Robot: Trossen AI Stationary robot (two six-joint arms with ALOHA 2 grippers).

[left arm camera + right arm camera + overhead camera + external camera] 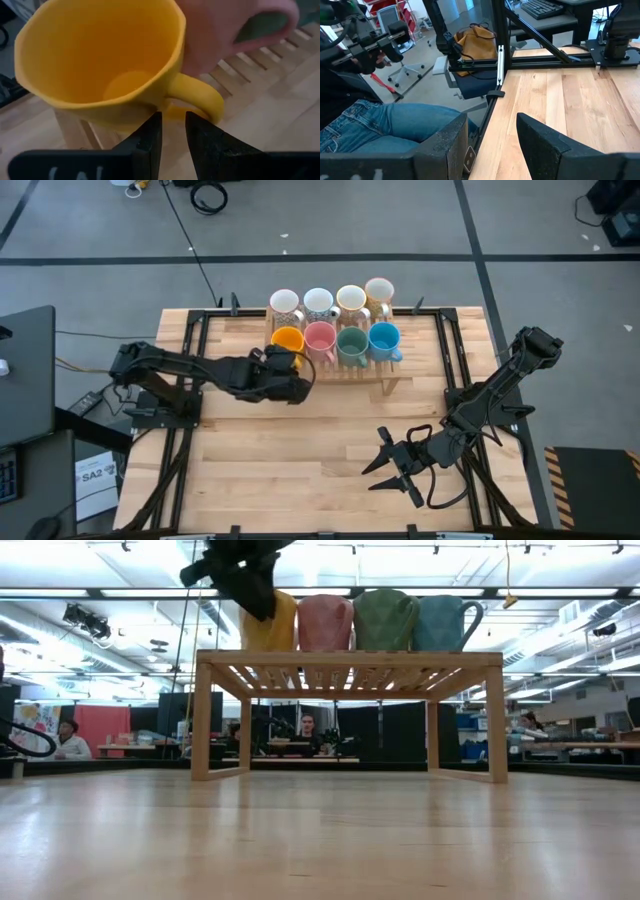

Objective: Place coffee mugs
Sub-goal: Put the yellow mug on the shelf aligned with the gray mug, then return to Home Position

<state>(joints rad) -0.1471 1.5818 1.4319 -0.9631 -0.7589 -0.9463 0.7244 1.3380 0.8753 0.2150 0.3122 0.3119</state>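
Eight mugs stand in two rows on a slatted wooden rack point(385, 385) at the table's far middle. The far row holds white and cream mugs point(318, 301). The near row holds the orange mug point(288, 340), pink mug point(320, 337), green mug point(352, 342) and blue mug point(384, 338). My left gripper point(285, 375) sits at the orange mug's near side, its fingers part open at the handle. The right gripper point(392, 468) hovers open over the table's near right part, touching nothing. My left gripper point(173, 127) holds the free ends of its fingers part open at the lower end of the orange mug's handle, where it joins the wall. The fingers come from the near-left, slanting steeply down. The mug point(270, 625) stands upright with its base on the rack top.
The rack point(350, 660) is a low wooden bench on legs, with open space beneath it. Black frame rails point(190, 350) run along the table's left and right sides. Bare wood lies between the rack and the near edge. People sit in the room beyond the table.
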